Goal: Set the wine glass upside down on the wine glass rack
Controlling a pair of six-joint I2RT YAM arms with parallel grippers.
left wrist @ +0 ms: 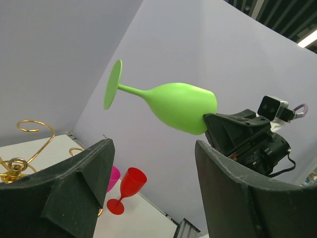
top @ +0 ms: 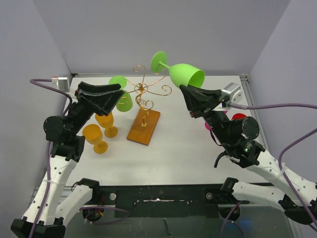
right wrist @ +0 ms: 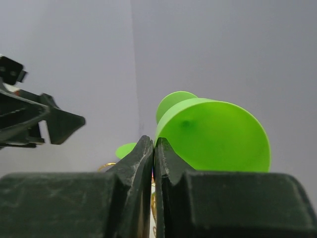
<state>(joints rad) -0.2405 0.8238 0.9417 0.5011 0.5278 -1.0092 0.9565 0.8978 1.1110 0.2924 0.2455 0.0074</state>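
Right end effector [right wrist: 154, 144]: fingers pressed together on the rim of the green wine glass [top: 184, 73], thin wall pinched between the pads. Glass is held in the air, lying roughly on its side, mouth toward the right end effector, stem and foot pointing far-left. Its foot sits above the far-right scroll arms of the wine glass rack [top: 143, 91]; no contact with the wire is visible. Left end effector [top: 119, 96]: fingers spread wide, nothing between them, raised at the left side of the rack and facing the held glass across it. Rack stands mid-desk, gold wire post on a brown wooden base [top: 143, 127], the base angled near-left to far-right. A second green glass [top: 119, 82] is at the rack's left arms, foot up and bowl down, partly hidden by the left end effector; how it hangs cannot be told. Two orange glasses [top: 95, 138] stand upright on the desk [top: 188, 148], near-left of the rack base. A red glass [left wrist: 130, 186] and a pink glass [left wrist: 113, 178] stand at the right, mostly behind the right arm.
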